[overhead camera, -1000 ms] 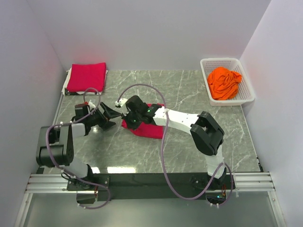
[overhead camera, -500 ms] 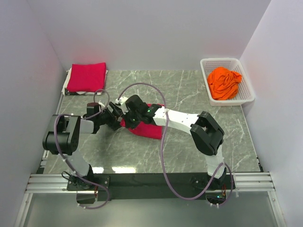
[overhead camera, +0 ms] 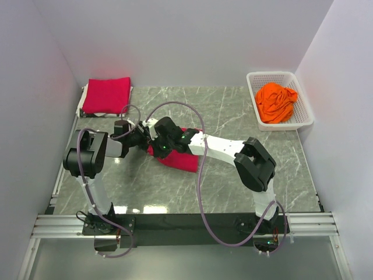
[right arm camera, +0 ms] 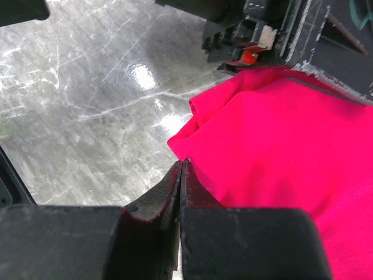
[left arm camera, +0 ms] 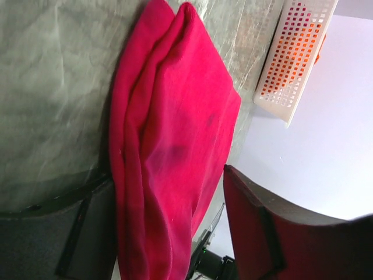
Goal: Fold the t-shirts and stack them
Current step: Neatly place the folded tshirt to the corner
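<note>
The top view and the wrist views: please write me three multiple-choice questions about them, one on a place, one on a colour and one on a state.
1. Where does the orange shirt lie?
A. on the middle of the table
B. in the white basket
C. hanging on the wall

2. What colour is the shirt between the two arms?
A. blue
B. orange
C. red

3. How is the left end effector?
A. open, one finger on each side of the cloth
B. shut on the basket
C. out of view

Answers:
1 B: orange cloth fills the basket at the far right corner.
2 C: both wrist views show it crimson.
3 A: the left wrist view shows its fingers apart with the shirt between them.
</note>
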{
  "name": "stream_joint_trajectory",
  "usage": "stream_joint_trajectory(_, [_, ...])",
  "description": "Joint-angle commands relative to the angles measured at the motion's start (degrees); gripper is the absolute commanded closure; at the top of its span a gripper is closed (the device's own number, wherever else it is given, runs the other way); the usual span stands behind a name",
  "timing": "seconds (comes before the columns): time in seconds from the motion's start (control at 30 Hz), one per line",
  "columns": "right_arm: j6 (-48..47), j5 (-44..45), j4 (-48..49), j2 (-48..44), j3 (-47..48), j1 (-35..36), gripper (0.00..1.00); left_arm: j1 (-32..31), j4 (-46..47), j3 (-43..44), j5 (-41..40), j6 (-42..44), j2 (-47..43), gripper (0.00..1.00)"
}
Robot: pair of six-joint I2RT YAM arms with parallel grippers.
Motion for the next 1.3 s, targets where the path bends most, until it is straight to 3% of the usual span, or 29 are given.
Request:
stream_joint_trajectory(0.0, [1.23,-0.95,2.89,-3.68,0.0,-0.21,1.0,-0.4,-0.85,1.39,-4.23,1.77,2.82,0.31])
stream_joint_trajectory(0.23, [2.1,-1.48,3.16,-3.24,0.27,-0.47,1.0,-1.1,-1.55,4.2,-4.84,3.61,5.72,0.41])
stream_joint_trajectory(0.33, [2.19,-1.57,3.42,-3.24,0.09,-0.65,1.0,-1.54,-4.0,6.66,-7.55,6.76,5.9,0.52])
stream_joint_trajectory(0.43, [2.11,-1.39,2.46,-3.06,0.62,-1.09,1.0,-1.54,-10.66,11.75,-10.8,11.86,6.08,0.84])
stream_joint_trajectory(0.5, [2.11,-0.96,2.1,-3.58,0.36,-1.7,1.0,-1.63,-17.35,16.74,-12.75,17.12,6.17,0.92])
stream_joint_trajectory(0.57, [1.76,0.45,1.14,-3.85,0.44,-2.84,0.92,-1.63,-20.78,19.84,-16.0,21.26,5.73,0.99])
stream_joint_trajectory(0.63, [1.4,0.89,-0.53,-4.73,0.19,-4.85,0.83,-1.63,-25.0,24.23,-18.28,26.89,5.2,0.99])
stream_joint_trajectory(0.67, [1.4,1.41,-0.79,-5.25,-0.26,-5.65,0.68,-1.45,-25.8,25.55,-20.21,29.0,5.03,0.99])
stream_joint_trajectory(0.7, [1.4,1.25,-0.97,-6.74,-0.78,-6.44,0.61,-1.54,-27.98,28.35,-21.79,32.67,4.94,0.99])
stream_joint_trajectory(0.73, [1.23,1.33,-0.89,-7.62,-2.09,-7.93,0.35,-1.45,-28.44,29.42,-22.5,34.1,4.67,0.99])
stream_joint_trajectory(0.8, [0.62,1.51,-1.32,-9.99,-3.24,-9.17,0.16,-0.75,-28.62,31.79,-23.56,37.78,4.5,0.99])
stream_joint_trajectory(1.27, [-1.5,2.12,-3.08,-12.73,-6.68,-14.8,0.14,4.7,-35.65,59.91,-26.29,49.84,13.46,0.99])
